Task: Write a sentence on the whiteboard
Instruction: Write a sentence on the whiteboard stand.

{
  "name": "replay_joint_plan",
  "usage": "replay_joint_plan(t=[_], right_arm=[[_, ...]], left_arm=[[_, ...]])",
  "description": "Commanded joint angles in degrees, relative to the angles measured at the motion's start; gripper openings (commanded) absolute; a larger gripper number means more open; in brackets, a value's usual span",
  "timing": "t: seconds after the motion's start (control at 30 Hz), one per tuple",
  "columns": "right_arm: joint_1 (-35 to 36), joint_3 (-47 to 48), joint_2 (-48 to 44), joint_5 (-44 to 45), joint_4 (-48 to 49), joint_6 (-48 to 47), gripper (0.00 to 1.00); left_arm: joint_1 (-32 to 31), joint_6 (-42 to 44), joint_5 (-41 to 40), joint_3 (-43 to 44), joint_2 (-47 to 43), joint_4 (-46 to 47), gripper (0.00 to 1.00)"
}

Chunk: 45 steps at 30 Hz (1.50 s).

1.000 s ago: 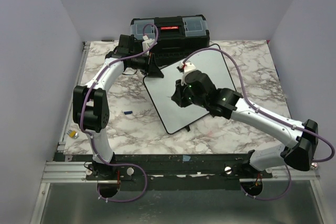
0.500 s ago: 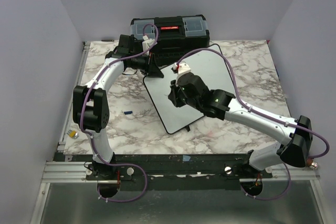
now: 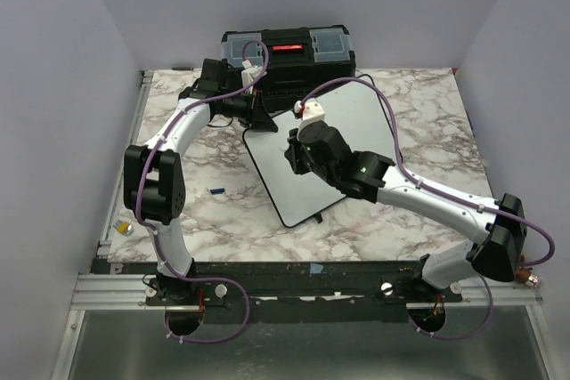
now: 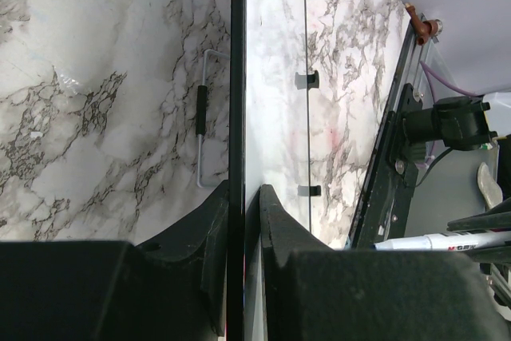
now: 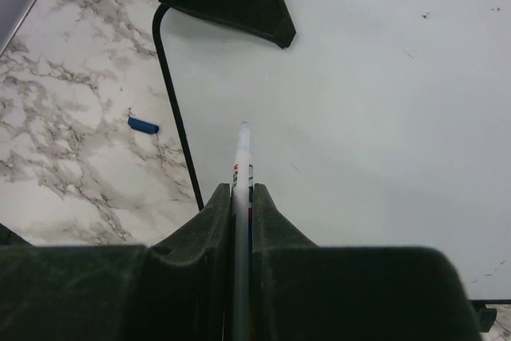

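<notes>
A view from above showed a marble-patterned table [image 3: 405,100] with two robot arms mounted at its near edge. The whiteboard [image 3: 278,180] sat in the middle of the table, turned at an angle to the table's sides, with its far corner near a black toolbox [image 3: 287,55] at the back.

The left gripper [image 4: 243,197] reached in from the left and was pinching the whiteboard's back rim close to its far left corner. In the left wrist view, one finger sat on each side of the thin black edge.

The right gripper [image 5: 241,193] was over the left part of the board, with its fingers pressed together on a white marker [image 5: 242,149]. The marker stuck out ahead of the fingers, and its tip was above the glossy white surface, just inside the board's left rim. The tip was not touching the board.

A small blue piece [image 5: 143,124] lay on the marble to the left of the whiteboard, close to its rim but not touching it
</notes>
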Motion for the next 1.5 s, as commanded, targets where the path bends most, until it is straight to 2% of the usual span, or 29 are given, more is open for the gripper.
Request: replay_joint_plan(t=[0.0, 0.97, 1.47], right_arm=[[0.46, 1.81, 0.68, 2.91, 3.57, -0.75, 0.01], [0.41, 9.98, 13.93, 4.06, 6.01, -1.19, 0.01], [0.48, 9.0, 15.61, -1.25, 5.7, -0.37, 0.01]], left_arm=[[-0.47, 3.97, -3.25, -0.26, -1.45, 3.88, 0.0], [-0.46, 3.88, -3.3, -0.62, -1.88, 4.31, 0.0], [-0.46, 3.91, -3.46, -0.54, -1.5, 4.31, 0.0]])
